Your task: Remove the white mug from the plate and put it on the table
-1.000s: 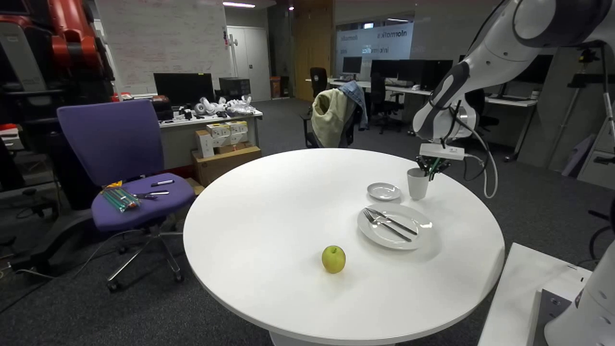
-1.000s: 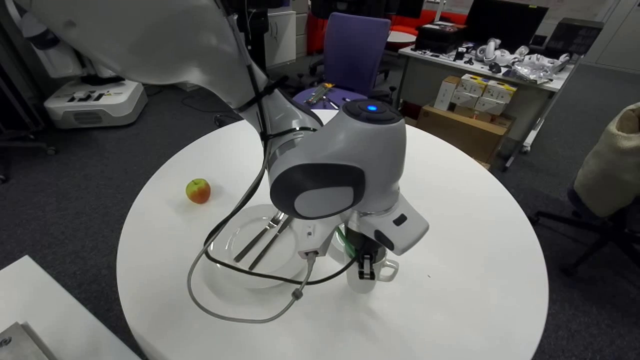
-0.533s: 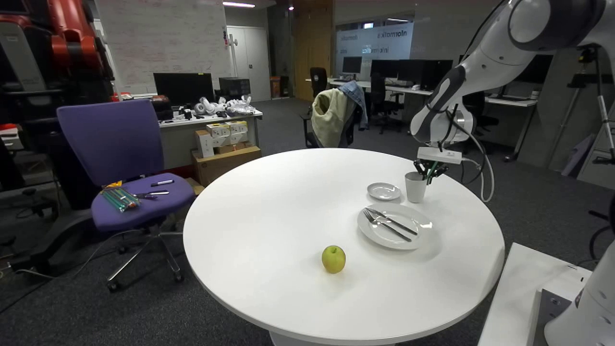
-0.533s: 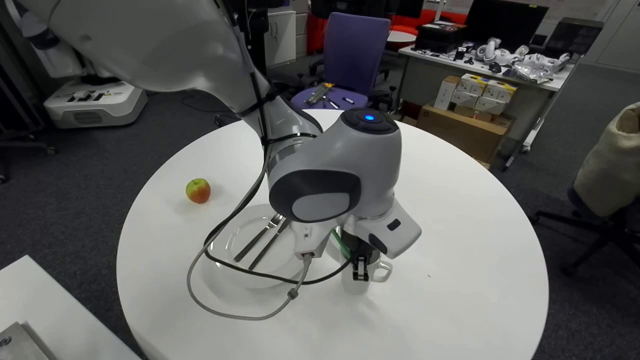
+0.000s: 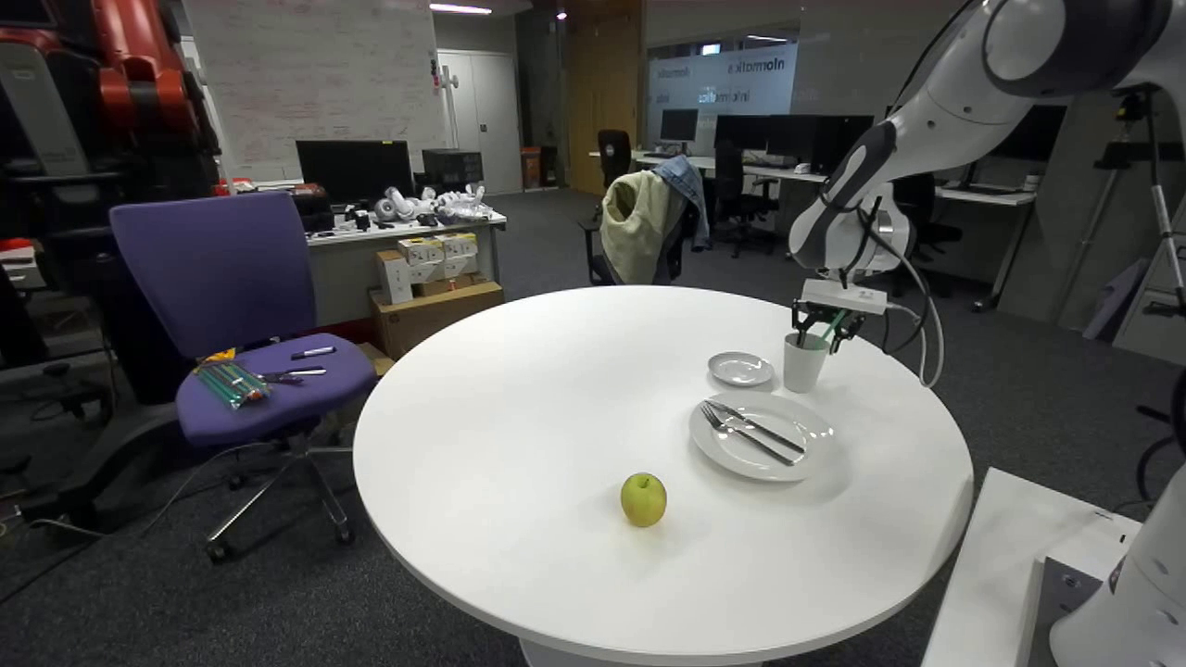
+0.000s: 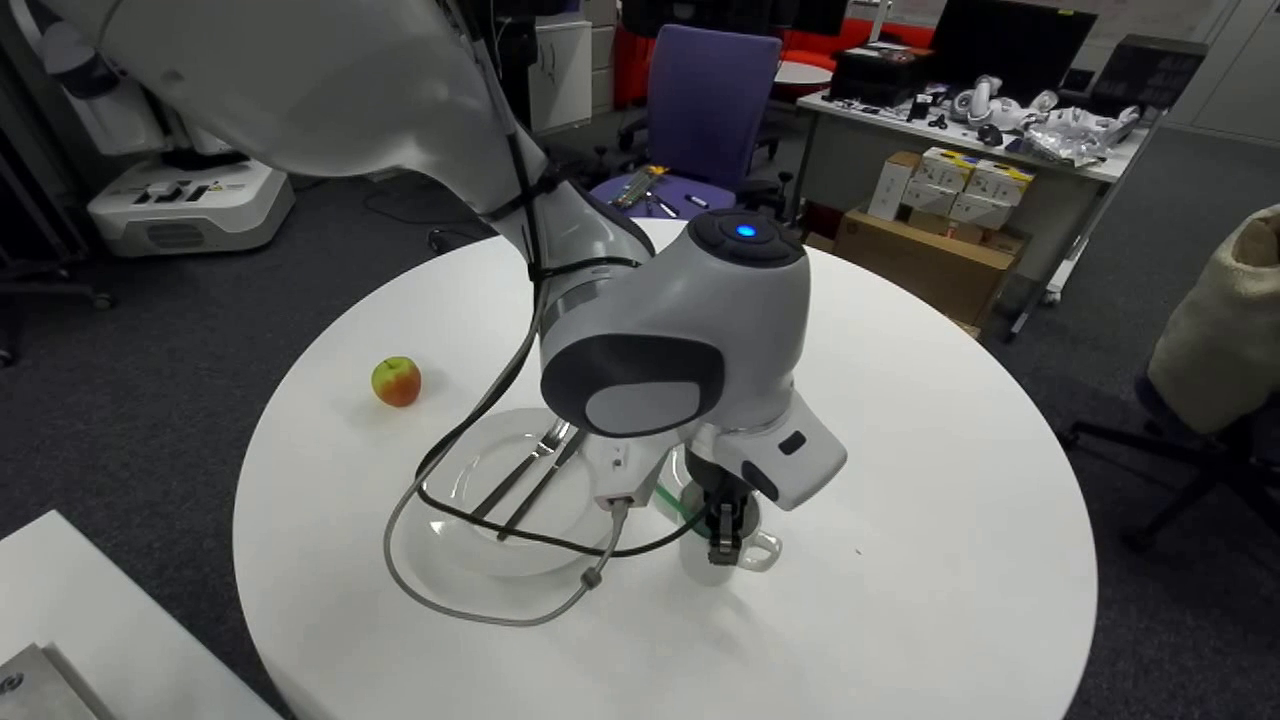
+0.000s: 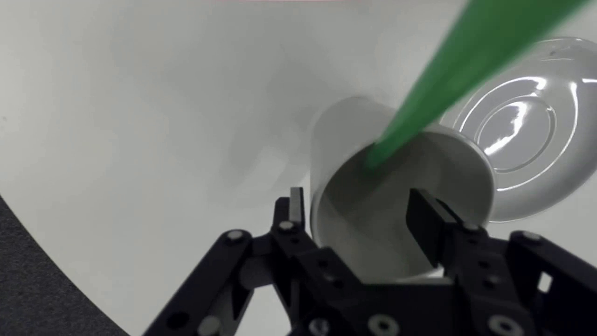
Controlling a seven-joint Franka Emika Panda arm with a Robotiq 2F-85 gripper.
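Observation:
The white mug (image 5: 802,366) stands upright on the white table (image 5: 519,417), apart from the small plate (image 5: 740,369), whose bare well (image 7: 517,130) shows in the wrist view. My gripper (image 7: 357,192) is open above the mug. One fingertip hangs just outside the left side of the rim, while the other is over or inside the mouth. The outer wall of the mug (image 7: 345,126) touches neither finger visibly. In an exterior view, the arm covers much of the mug, leaving its handle (image 6: 762,550) in sight. A green strip (image 7: 433,88) slants down to the mug's mouth.
Close to the mug lies a larger plate (image 5: 713,449) bearing a fork and knife (image 5: 769,435). A green apple (image 5: 643,500) sits farther off on the tabletop. Cables (image 6: 450,620) loop down from the wrist over the large plate. A purple chair (image 5: 222,278) stands beyond the table.
The mug moved slightly with the gripper across the tabletop and then stayed put. Since half a second ago the fingers have spread apart and let go of the rim.

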